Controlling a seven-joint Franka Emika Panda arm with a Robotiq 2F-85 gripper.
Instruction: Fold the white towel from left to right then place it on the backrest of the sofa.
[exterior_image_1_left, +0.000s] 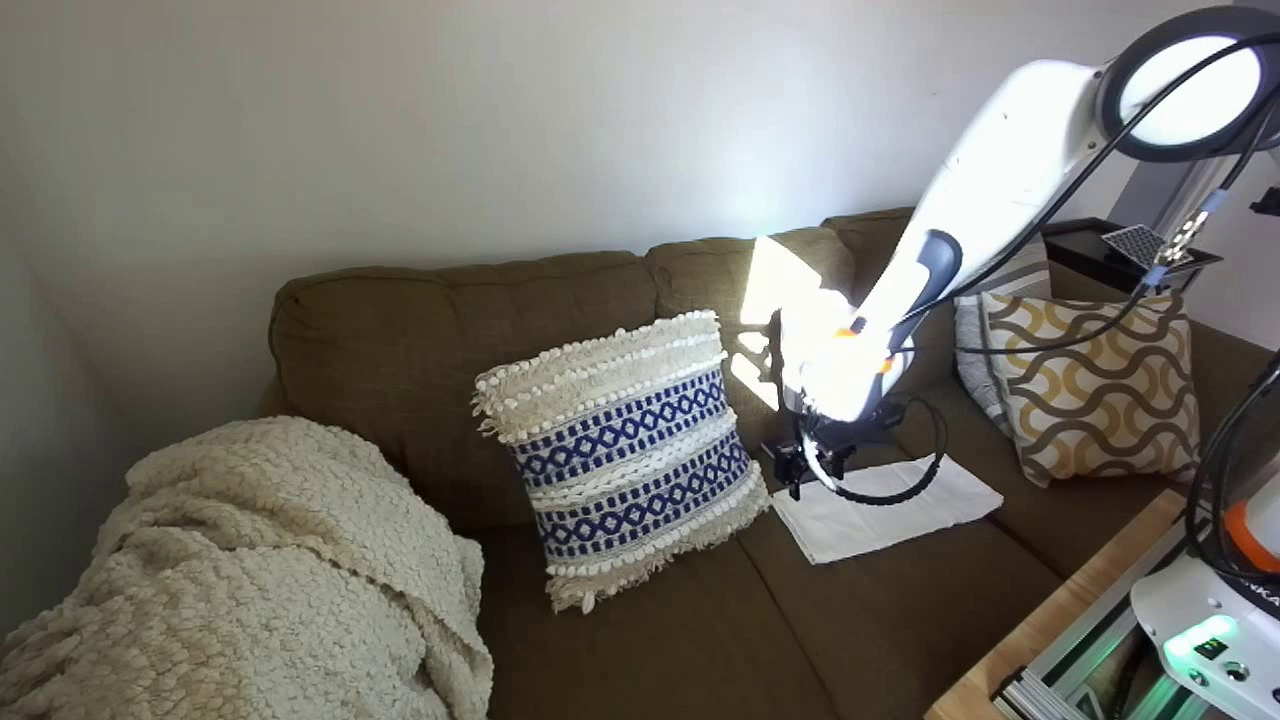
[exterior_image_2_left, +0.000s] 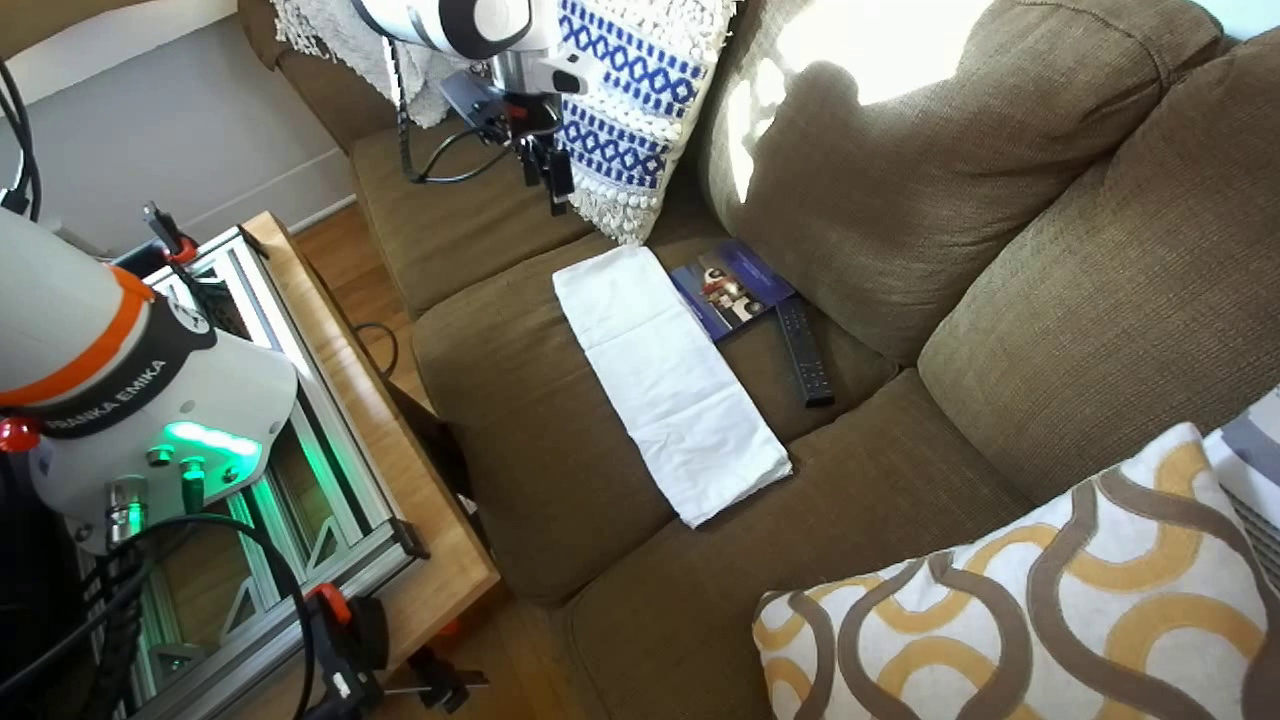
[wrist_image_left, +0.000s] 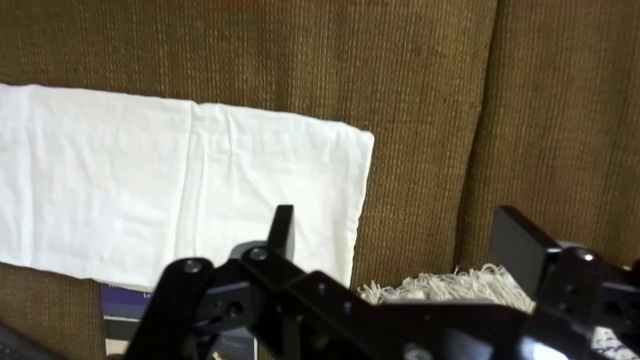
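The white towel (exterior_image_2_left: 665, 380) lies flat as a long strip on the seat of the sofa (exterior_image_2_left: 530, 430); it also shows in an exterior view (exterior_image_1_left: 900, 520) and in the wrist view (wrist_image_left: 280, 160). Its right end in the wrist view has a visible edge and crease lines. The backrest of the sofa (exterior_image_1_left: 470, 310) rises behind the seat; it also shows in an exterior view (exterior_image_2_left: 1090, 210). My gripper (wrist_image_left: 395, 209) is open and empty above the towel's end near the blue-patterned pillow. One finger overlaps the towel, the other the seat. It also appears in both exterior views (exterior_image_1_left: 815, 475) (exterior_image_2_left: 558, 185).
The navy-and-white fringed pillow (exterior_image_1_left: 630, 460) stands close beside my gripper. A booklet (exterior_image_2_left: 730, 290) and a black remote (exterior_image_2_left: 805, 355) lie between towel and backrest. A yellow-patterned pillow (exterior_image_2_left: 1020, 610), a cream blanket (exterior_image_1_left: 270, 580) and the wooden robot table (exterior_image_2_left: 450, 570) surround the area.
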